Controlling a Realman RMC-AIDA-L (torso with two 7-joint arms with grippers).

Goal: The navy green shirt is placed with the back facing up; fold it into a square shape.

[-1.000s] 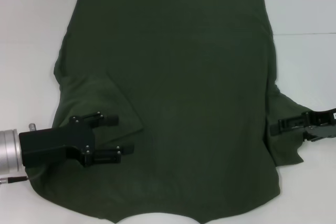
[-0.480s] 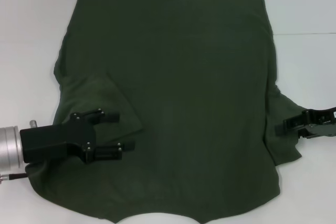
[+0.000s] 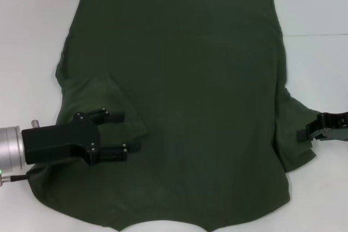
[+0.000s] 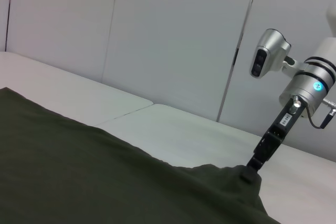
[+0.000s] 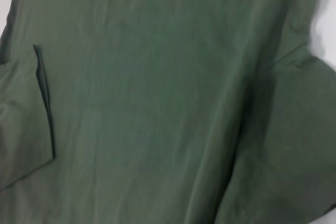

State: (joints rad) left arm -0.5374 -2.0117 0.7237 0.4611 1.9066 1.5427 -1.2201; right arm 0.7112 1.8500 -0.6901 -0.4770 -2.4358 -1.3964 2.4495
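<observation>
The dark olive-green shirt (image 3: pixel 190 80) lies flat on the white table, plain side up, collar toward me. Its left sleeve (image 3: pixel 103 99) is folded in over the body. My left gripper (image 3: pixel 120 133) is open and empty, low over that folded sleeve's edge. My right gripper (image 3: pixel 302 133) is at the outer edge of the spread right sleeve (image 3: pixel 293 115), its tip touching the cloth. The left wrist view shows the shirt (image 4: pixel 79 171) and the right gripper (image 4: pixel 251 162) at a small bump in the cloth. The right wrist view shows the shirt's back (image 5: pixel 157 103) and the folded sleeve (image 5: pixel 21 129).
The white table (image 3: pixel 32 25) shows around the shirt on the left, right and far sides. The shirt's hem reaches nearly to the far edge of the head view. White wall panels (image 4: pixel 173 40) stand beyond the table.
My left gripper has barely moved over the folded sleeve. My right gripper has moved right, from over the right sleeve to its outer edge.
</observation>
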